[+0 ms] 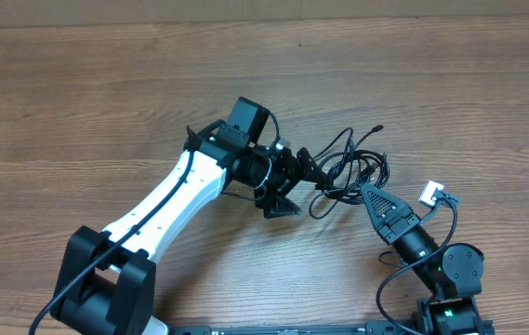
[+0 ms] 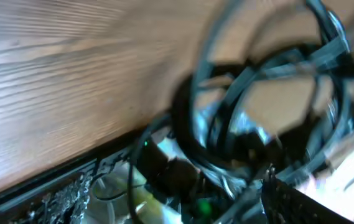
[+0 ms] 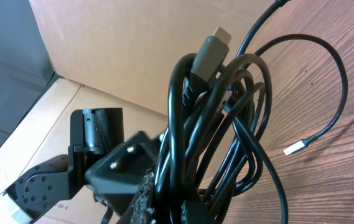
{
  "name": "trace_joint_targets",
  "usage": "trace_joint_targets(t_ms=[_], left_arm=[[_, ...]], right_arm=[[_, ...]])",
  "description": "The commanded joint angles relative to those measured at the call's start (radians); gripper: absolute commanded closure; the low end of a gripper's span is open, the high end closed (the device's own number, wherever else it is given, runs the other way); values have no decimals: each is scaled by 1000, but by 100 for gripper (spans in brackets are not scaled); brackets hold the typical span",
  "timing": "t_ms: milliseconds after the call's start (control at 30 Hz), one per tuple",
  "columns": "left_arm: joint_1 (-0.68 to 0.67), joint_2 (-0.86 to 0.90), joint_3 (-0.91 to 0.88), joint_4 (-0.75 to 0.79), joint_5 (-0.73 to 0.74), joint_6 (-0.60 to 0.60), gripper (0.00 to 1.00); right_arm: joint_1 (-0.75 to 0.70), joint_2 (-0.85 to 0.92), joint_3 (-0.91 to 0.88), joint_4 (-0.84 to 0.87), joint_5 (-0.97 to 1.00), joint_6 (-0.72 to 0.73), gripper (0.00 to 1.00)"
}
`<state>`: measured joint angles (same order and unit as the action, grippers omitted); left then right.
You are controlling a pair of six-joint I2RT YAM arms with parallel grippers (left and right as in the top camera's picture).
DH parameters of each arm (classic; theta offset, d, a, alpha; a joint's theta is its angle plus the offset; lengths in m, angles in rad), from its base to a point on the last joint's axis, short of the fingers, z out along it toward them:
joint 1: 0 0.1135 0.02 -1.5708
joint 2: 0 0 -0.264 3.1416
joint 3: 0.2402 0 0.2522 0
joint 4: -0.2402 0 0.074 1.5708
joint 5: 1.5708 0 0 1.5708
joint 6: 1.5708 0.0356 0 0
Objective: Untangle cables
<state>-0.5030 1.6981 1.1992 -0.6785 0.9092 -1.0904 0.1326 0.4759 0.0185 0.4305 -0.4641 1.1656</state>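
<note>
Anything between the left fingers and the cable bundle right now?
Nothing visible. The left gripper sits open right at the cables; the right gripper is shut on the same bundle from the other side.

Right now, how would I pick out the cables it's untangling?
Start at the wooden table, in the gap between the white arm and the smaller black arm. There sits a knot of thin black cables, looped loosely with small plug ends, about as thick as the arms' wiring.
</note>
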Motion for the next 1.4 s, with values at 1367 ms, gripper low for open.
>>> trace_joint_targets(t_ms=[1367], left_arm=[[102,-21,10,118,-55,-504,1]], right_arm=[[-2,-7,-10,-64,50,-16,96]])
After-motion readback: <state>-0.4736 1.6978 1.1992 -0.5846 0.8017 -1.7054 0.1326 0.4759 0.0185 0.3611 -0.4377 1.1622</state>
